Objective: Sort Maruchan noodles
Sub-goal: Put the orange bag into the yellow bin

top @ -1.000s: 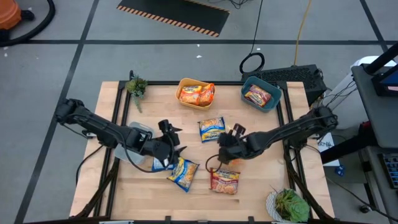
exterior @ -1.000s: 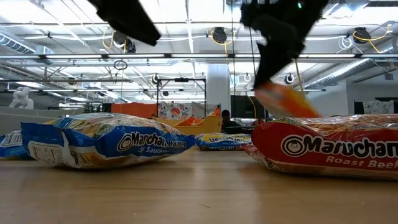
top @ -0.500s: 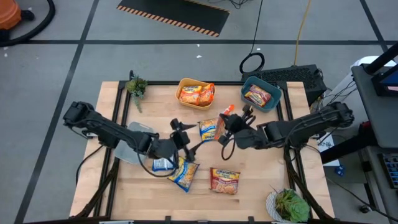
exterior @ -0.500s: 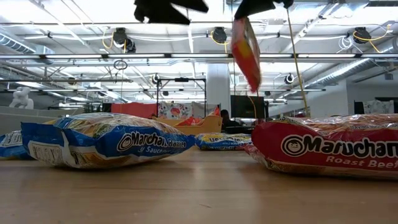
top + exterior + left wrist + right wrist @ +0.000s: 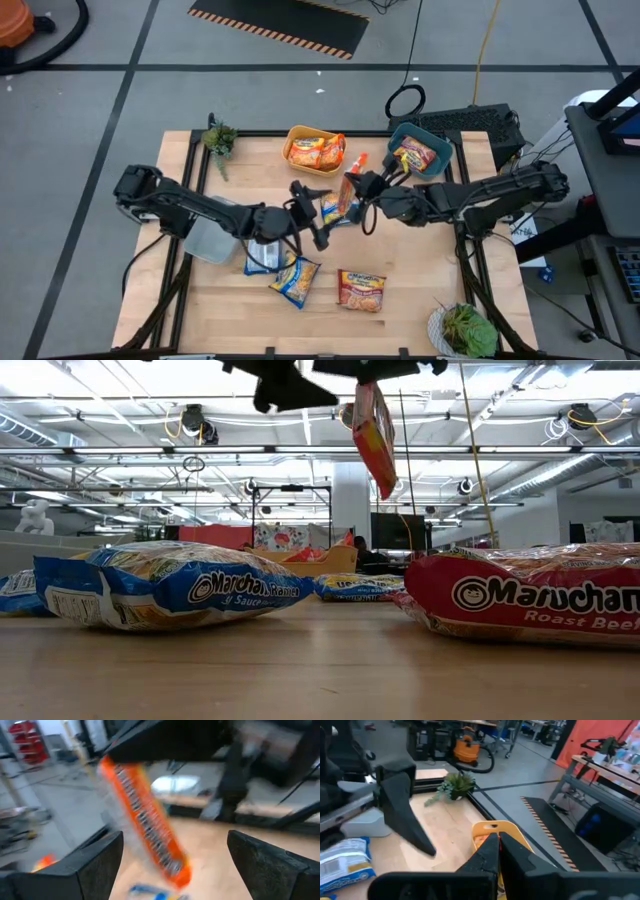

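The yellow bin (image 5: pixel 312 150) holds orange packets, the teal bin (image 5: pixel 419 151) a red one. My right gripper (image 5: pixel 366 186) pinches an orange Maruchan packet (image 5: pixel 352 188) on edge above mid-table; my left gripper (image 5: pixel 308 212) hangs wide open beside it. Blue packets (image 5: pixel 293 279) and a red-brown packet (image 5: pixel 362 290) lie near the table's (image 5: pixel 420 300) front edge.

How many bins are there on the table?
3: the yellow bin at the back, the teal bin to its right, and the grey bin nearer, on the left side.
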Motion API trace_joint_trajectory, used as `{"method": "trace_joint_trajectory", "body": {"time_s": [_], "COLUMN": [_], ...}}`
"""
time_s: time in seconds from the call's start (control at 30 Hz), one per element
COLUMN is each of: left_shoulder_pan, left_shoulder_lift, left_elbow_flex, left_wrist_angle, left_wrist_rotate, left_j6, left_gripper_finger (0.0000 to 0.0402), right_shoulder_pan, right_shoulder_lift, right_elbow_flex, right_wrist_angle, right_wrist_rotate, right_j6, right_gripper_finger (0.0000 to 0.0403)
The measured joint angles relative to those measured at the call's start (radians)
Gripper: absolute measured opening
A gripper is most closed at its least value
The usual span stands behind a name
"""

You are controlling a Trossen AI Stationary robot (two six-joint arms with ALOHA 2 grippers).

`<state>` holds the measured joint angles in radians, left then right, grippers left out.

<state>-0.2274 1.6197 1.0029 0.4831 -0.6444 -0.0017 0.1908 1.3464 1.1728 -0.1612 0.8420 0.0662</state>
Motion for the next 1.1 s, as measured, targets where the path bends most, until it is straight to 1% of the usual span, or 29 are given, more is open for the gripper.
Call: {"method": "trace_joint_trajectory", "body": {"time_s": [0.03,0.17,0.23,0.3,0.37,0.47,0.57,0.7,0.8,0.97,1.03,1.1], "left_shoulder_pan": [-0.001,-0.015,-0.017,-0.015,-0.005,0.021,0.051,0.098,0.131,0.167,0.175,0.183], "left_shoulder_lift": [0.012,0.061,0.083,0.114,0.134,0.152,0.164,0.164,0.164,0.164,0.164,0.164], "left_elbow_flex": [0.001,0.001,0.001,0.001,0.000,0.001,0.001,0.001,0.001,0.001,0.001,0.001], "left_wrist_angle": [0.033,0.123,0.149,0.178,0.171,0.176,0.184,0.193,0.203,0.220,0.226,0.226], "left_wrist_rotate": [0.014,0.015,-0.023,-0.100,-0.182,-0.191,-0.138,-0.074,-0.045,0.036,0.043,0.046], "left_j6": [-0.003,0.000,0.000,0.001,0.000,-0.005,-0.009,-0.053,-0.075,-0.110,-0.108,-0.093], "left_gripper_finger": [0.0360,0.0360,0.0360,0.0360,0.0360,0.0360,0.0360,0.0360,0.0360,0.0360,0.0353,0.0336], "right_shoulder_pan": [0.000,-0.004,-0.008,-0.013,-0.015,-0.015,-0.016,-0.015,-0.015,-0.015,-0.015,-0.015], "right_shoulder_lift": [0.000,0.000,0.000,0.000,0.000,0.000,0.000,0.000,0.000,0.000,0.000,0.000], "right_elbow_flex": [0.000,-0.008,-0.014,-0.023,-0.026,-0.027,-0.027,-0.028,-0.028,-0.028,-0.028,-0.028], "right_wrist_angle": [-0.002,0.002,0.014,0.030,0.038,0.039,0.041,0.045,0.045,0.045,0.045,0.045], "right_wrist_rotate": [-0.001,-0.001,-0.003,-0.003,-0.005,-0.006,-0.005,-0.006,-0.006,-0.006,-0.006,-0.006], "right_j6": [0.000,-0.009,-0.014,-0.021,-0.022,-0.023,-0.023,-0.026,-0.026,-0.019,-0.019,-0.018], "right_gripper_finger": [0.0000,0.0000,0.0000,0.0000,0.0000,0.0000,0.0000,0.0000,0.0000,0.0000,0.0000,0.0000]}}
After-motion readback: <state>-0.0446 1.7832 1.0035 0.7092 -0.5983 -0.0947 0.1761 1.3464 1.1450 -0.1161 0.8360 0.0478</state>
